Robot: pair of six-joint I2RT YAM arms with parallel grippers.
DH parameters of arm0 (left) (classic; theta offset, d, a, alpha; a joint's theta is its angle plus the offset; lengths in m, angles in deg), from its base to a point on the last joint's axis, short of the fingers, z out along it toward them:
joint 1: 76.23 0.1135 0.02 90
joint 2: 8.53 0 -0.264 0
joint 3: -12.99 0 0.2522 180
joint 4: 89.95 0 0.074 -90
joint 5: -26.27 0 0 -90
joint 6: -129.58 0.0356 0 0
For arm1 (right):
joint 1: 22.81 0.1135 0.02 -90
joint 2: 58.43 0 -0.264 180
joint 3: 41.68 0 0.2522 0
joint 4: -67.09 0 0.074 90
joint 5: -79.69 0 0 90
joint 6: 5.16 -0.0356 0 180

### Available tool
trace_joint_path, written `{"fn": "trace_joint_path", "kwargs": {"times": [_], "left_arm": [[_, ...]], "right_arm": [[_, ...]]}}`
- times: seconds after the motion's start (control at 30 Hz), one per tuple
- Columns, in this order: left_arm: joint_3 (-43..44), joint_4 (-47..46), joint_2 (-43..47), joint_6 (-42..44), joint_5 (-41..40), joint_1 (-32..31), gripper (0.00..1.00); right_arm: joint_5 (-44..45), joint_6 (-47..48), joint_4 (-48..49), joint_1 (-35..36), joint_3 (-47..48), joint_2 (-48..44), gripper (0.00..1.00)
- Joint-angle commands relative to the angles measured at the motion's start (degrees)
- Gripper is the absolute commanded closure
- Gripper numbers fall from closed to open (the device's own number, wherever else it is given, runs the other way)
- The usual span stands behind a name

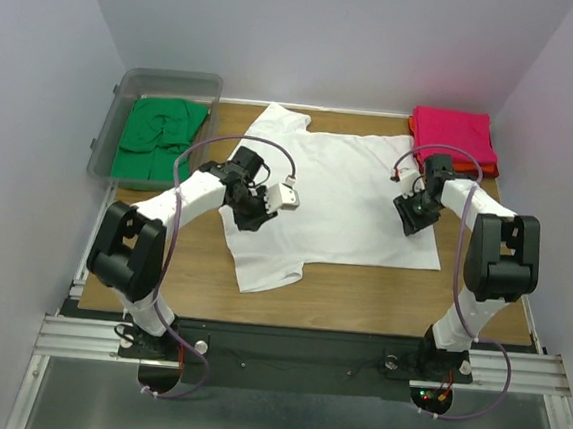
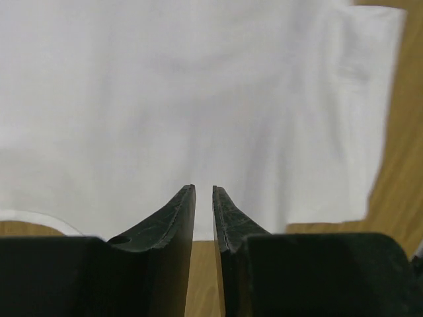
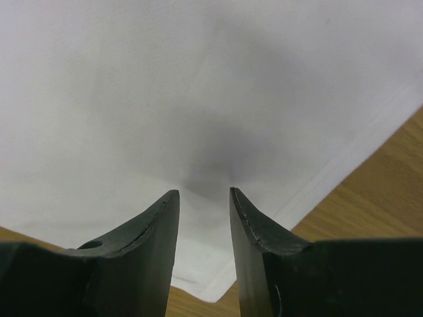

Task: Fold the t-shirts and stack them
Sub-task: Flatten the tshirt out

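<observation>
A white t-shirt (image 1: pixel 338 194) lies spread flat on the wooden table, neck toward the left. My left gripper (image 1: pixel 251 214) hangs over its left part near the lower sleeve, jaws a narrow gap apart and empty. In the left wrist view (image 2: pixel 203 188) the white shirt (image 2: pixel 165 99) fills the frame beyond the tips. My right gripper (image 1: pixel 407 217) is over the shirt's right hem, open and empty. In the right wrist view (image 3: pixel 203 191) the shirt's hem corner (image 3: pixel 218 284) lies below the tips. A magenta shirt (image 1: pixel 452 134) lies folded on a red-orange one (image 1: pixel 479 170) at the back right. A green shirt (image 1: pixel 158 138) lies in the bin.
The clear grey plastic bin (image 1: pixel 108 134) stands at the back left, on the table. Bare wood table (image 1: pixel 380 298) runs along the front of the shirt. White walls close in on three sides.
</observation>
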Motion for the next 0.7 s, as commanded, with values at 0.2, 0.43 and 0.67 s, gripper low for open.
{"fn": "trace_joint_path", "kwargs": {"times": [0.2,0.43,0.67], "left_arm": [[-3.7,-5.2,-6.8,-2.1,-3.6,4.6,0.71],[-11.0,-0.1,-1.0,1.5,-2.9,4.4,0.71],[-8.4,11.8,4.4,5.9,1.5,4.7,0.72]], "right_arm": [[1.1,0.4,0.3,0.3,-2.0,6.1,0.59],[3.0,5.0,-1.8,2.6,-11.5,-1.7,0.57],[-1.4,6.9,-9.1,2.0,-9.7,-8.5,0.53]]}}
